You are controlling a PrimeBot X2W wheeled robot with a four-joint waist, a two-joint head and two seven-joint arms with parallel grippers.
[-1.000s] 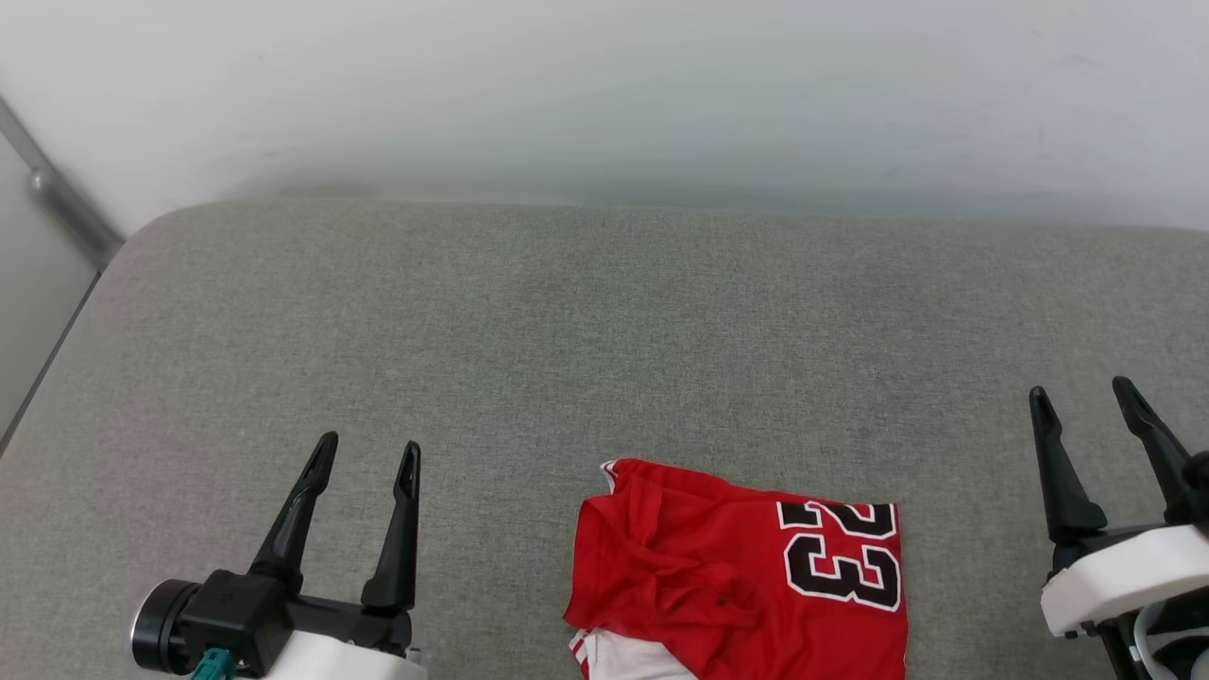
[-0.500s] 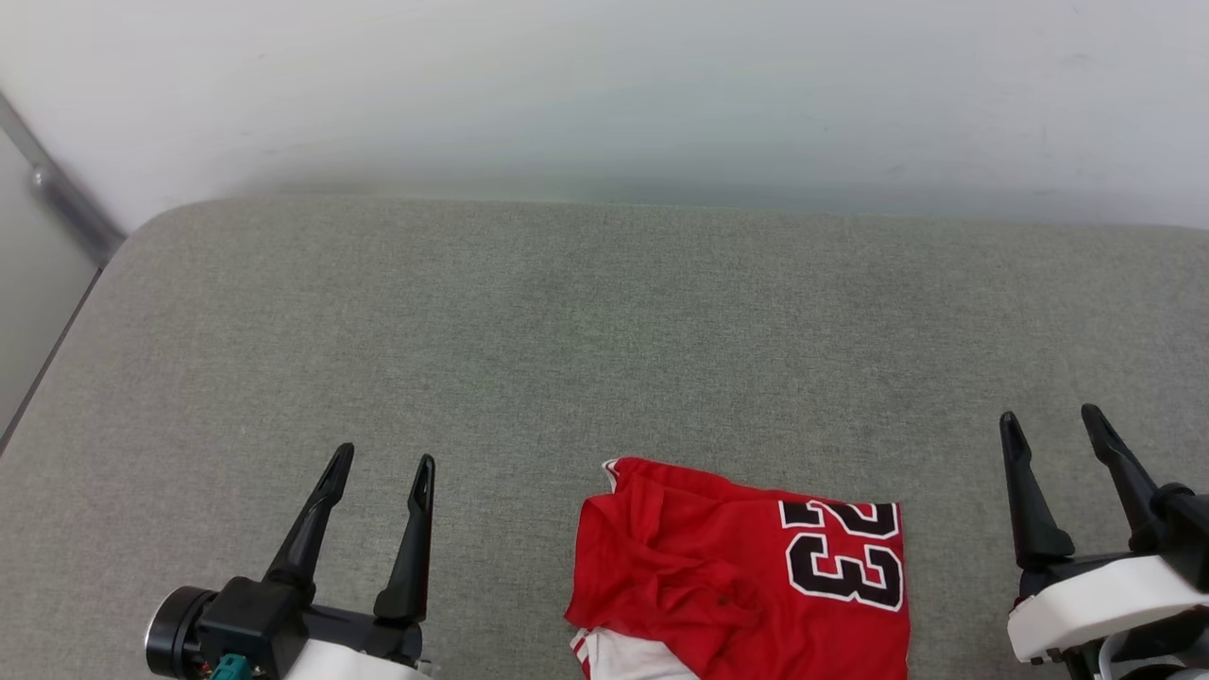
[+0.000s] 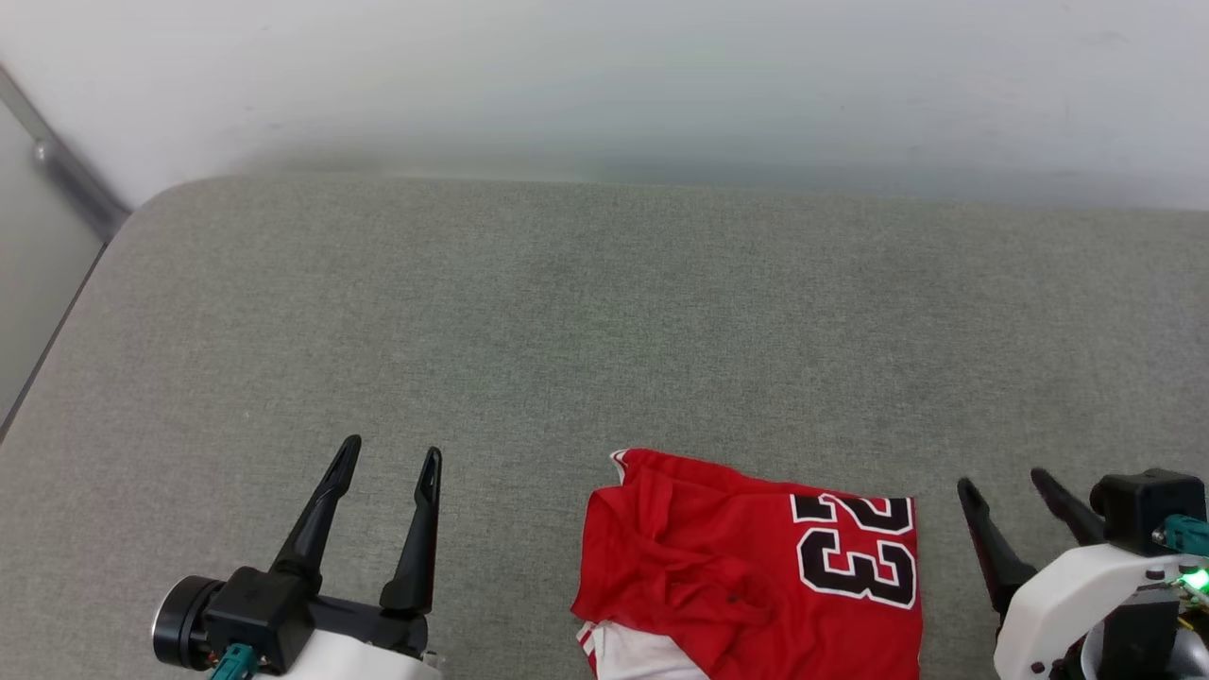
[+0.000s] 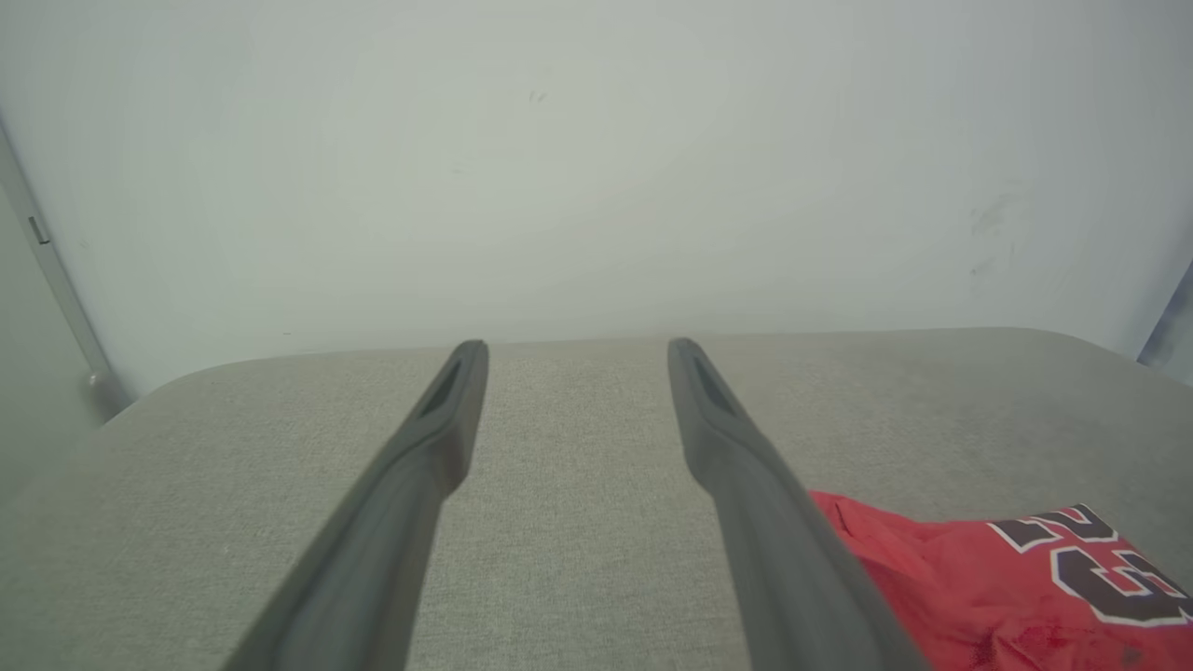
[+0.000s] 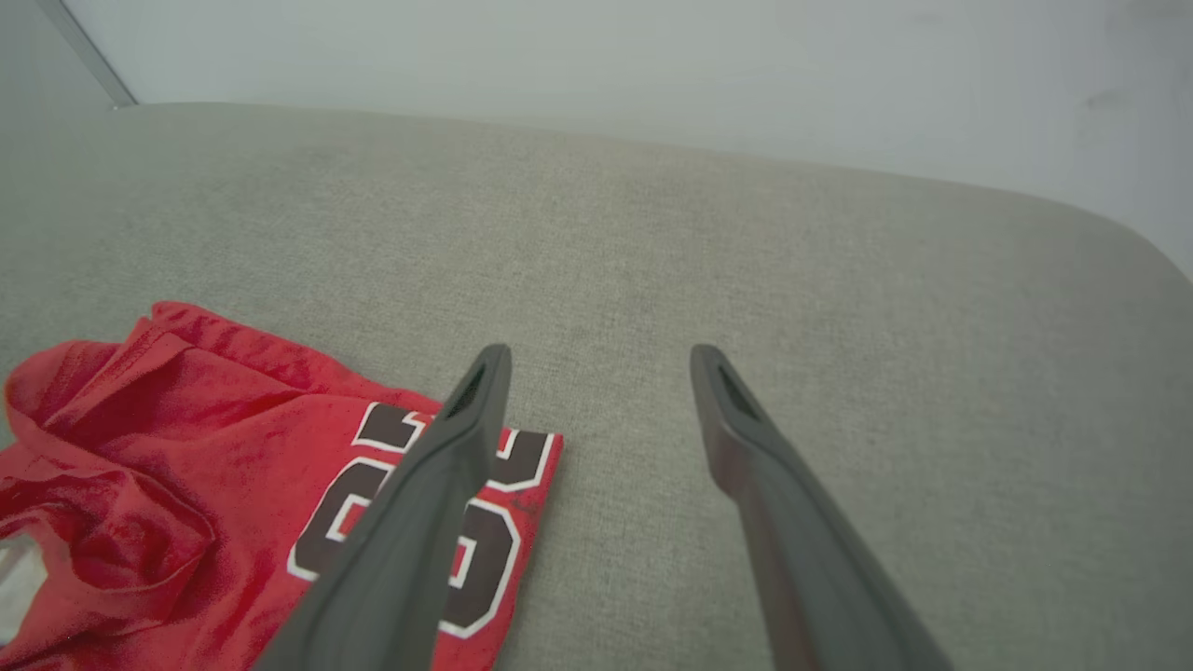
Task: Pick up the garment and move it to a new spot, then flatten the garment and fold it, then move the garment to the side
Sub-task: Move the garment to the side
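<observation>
Looking down on a grey fabric cushion (image 3: pixel 604 312) backed by a pale wall (image 3: pixel 604 76), with the rounded far-left corner showing at upper left. Viewing it from a head camera shifted slightly since a second ago, so putting the small slide of the whole scene down to the camera.

Finding the left gripper (image 3: pixel 391 448) over the near-left part of the cushion, holding its two dark fingers apart and clasping nothing. Sitting much as it was a second ago, well clear of the cloth.

Coming next to the garment (image 3: pixel 718 567) at the near edge, about midway along it and running off the bottom of the head view. Lying loosely folded into a rough red rectangle, rumpled on its left half and flatter on its right, unchanged in shape. Showing a black, white-outlined "23" (image 3: pixel 855 557) by its far-right corner, with a bit of white sleeve (image 3: pixel 642 661) and striped trim (image 3: pixel 586 647) peeking out at its near-left.

Reaching the right gripper (image 3: pixel 1000 479), now sitting lower and nearer the garment's right edge than a second ago. Riding with its wrist rolled, a black block (image 3: pixel 1138 505) and teal plug (image 3: pixel 1185 534) on top. Holding its fingers apart and empty, with a strip of cushion showing between them and the cloth.
</observation>
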